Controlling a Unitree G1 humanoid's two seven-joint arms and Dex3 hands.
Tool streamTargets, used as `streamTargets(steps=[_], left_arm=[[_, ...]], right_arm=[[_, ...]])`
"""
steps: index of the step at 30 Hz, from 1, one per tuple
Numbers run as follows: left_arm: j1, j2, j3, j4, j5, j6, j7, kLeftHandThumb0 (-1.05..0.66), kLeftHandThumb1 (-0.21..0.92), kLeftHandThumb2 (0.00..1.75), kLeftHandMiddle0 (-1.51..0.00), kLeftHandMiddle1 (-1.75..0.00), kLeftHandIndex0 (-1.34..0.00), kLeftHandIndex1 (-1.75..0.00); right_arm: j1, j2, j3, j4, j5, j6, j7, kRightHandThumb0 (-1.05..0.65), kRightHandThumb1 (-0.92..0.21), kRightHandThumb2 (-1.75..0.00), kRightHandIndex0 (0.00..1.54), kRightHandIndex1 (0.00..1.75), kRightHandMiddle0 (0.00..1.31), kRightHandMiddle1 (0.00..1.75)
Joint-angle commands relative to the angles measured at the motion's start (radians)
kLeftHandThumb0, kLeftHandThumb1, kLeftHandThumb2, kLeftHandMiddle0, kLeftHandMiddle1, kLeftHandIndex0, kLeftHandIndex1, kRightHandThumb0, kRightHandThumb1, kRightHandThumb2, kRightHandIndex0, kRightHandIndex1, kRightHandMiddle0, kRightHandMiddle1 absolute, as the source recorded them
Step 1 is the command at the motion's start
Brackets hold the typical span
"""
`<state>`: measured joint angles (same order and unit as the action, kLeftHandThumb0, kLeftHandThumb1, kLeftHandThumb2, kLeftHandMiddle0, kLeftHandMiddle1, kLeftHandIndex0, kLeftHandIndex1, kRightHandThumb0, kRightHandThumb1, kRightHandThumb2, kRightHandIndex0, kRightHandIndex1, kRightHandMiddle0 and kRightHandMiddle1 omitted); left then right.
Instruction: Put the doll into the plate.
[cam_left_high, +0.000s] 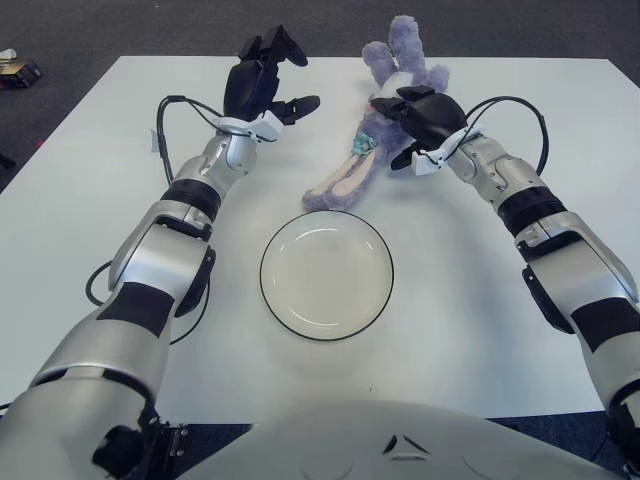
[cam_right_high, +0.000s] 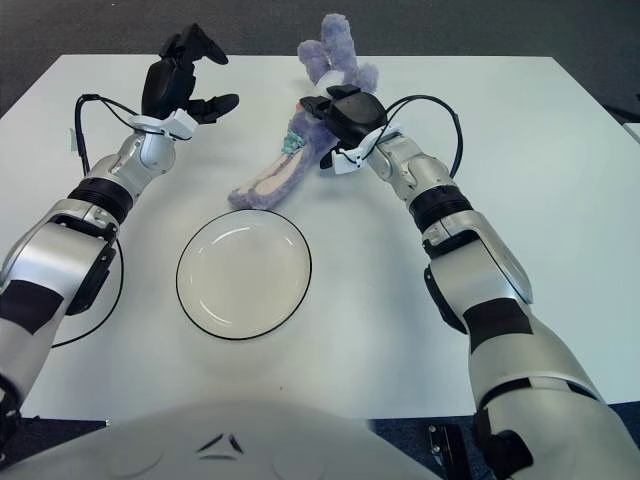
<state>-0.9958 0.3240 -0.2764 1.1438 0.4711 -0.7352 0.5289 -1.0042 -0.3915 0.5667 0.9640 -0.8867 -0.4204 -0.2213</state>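
White table (cam_left_high: 480, 330) is being used as the work surface. Near its far edge, the purple doll (cam_left_high: 362, 160) is being reached for at the body by the right hand (cam_left_high: 425, 120). The left hand (cam_left_high: 258, 82) is being held spread nearby. The plate (cam_left_high: 326, 274) is being left empty mid-table.

Both eyes are looking forward and down from the robot's head, from slightly offset spots, sharing the whole table (cam_left_high: 90, 180), plate (cam_left_high: 326, 275) and both arms at close range.
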Motion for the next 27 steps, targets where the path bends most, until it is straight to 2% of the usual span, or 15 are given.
streamTargets(steps=[1, 10, 14, 25, 27], left_arm=[[0.006, -0.01, 0.03, -0.015, -0.031, 0.017, -0.031, -0.35, 0.92, 0.5, -0.19, -1.06, -0.2, -1.73], [0.013, -0.014, 0.046, -0.032, -0.032, 0.029, -0.049, -0.35, 0.92, 0.5, -0.18, -1.08, -0.2, -1.73], [0.024, -0.017, 0.055, -0.047, -0.035, 0.03, -0.047, -0.35, 0.92, 0.49, -0.17, -1.1, -0.21, -1.72], [0.033, -0.018, 0.065, -0.06, -0.032, 0.034, -0.053, -0.35, 0.92, 0.49, -0.16, -1.13, -0.21, -1.72], [0.039, -0.022, 0.074, -0.066, -0.042, 0.044, -0.059, -0.35, 0.92, 0.49, -0.16, -1.13, -0.22, -1.72]], right_arm=[[-0.015, 0.015, 0.028, 0.044, -0.013, 0.006, 0.028, -0.6, -0.79, 0.0, 0.26, 0.0, 0.36, 0.0], [-0.026, 0.018, 0.046, 0.065, -0.002, 0.008, 0.031, -0.6, -0.79, 0.0, 0.26, 0.0, 0.36, 0.0], [-0.042, 0.075, 0.094, 0.178, -0.041, 0.081, 0.007, -0.6, -0.79, 0.0, 0.25, 0.0, 0.34, 0.0], [-0.061, 0.093, 0.132, 0.232, -0.029, 0.093, -0.033, -0.59, -0.79, 0.0, 0.24, 0.0, 0.33, 0.0], [-0.052, 0.105, 0.137, 0.252, -0.033, 0.109, -0.067, -0.59, -0.79, 0.0, 0.25, 0.01, 0.34, 0.0]])
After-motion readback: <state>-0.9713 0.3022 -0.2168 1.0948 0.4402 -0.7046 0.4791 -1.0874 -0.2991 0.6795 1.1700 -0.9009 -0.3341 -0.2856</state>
